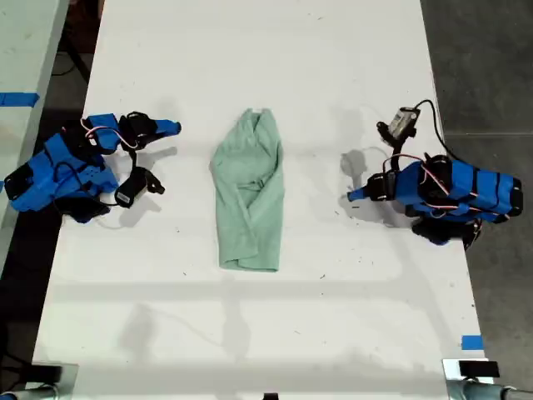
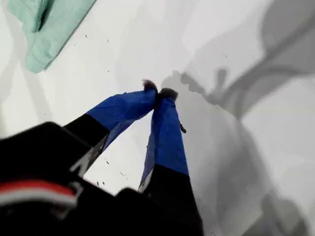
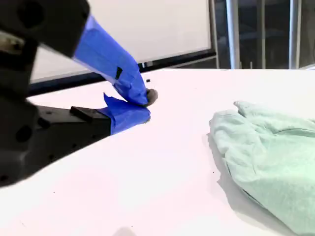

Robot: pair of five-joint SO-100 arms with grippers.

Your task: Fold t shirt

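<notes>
The shirt (image 1: 248, 196) lies folded into a long narrow strip in the middle of the white table (image 1: 250, 50). Its narrow end points toward the exterior view's top and its squared end toward the bottom. Neither arm is touching it.

My first gripper (image 1: 354, 196) sits well off the shirt toward the exterior view's right, with its nose aimed back at the cloth. The first wrist view fills in the detail. There my first gripper (image 2: 158, 92) has its two blue-taped fingers (image 2: 165, 132) pressed together at the tips, with nothing between them. They are low over bare table, and only a corner of the shirt (image 2: 47, 24) peeks in, well apart from the tips. This view also catches heavy grey shadows on the tabletop beyond the tips, which the overhead picture shows only faintly.

On the other side of the shirt, my second gripper (image 1: 172, 127) is parked toward the exterior view's left. From overhead the finger state is hard to read, but the second wrist view settles it. There my second gripper (image 3: 145, 103) has its blue fingers (image 3: 113, 59) meeting at the tips, holding nothing. That low angle shows the shirt (image 3: 270, 157) as a rumpled, layered mound with real thickness, which looks flat from above. It sits near those tips with a clear gap of table between them.
</notes>
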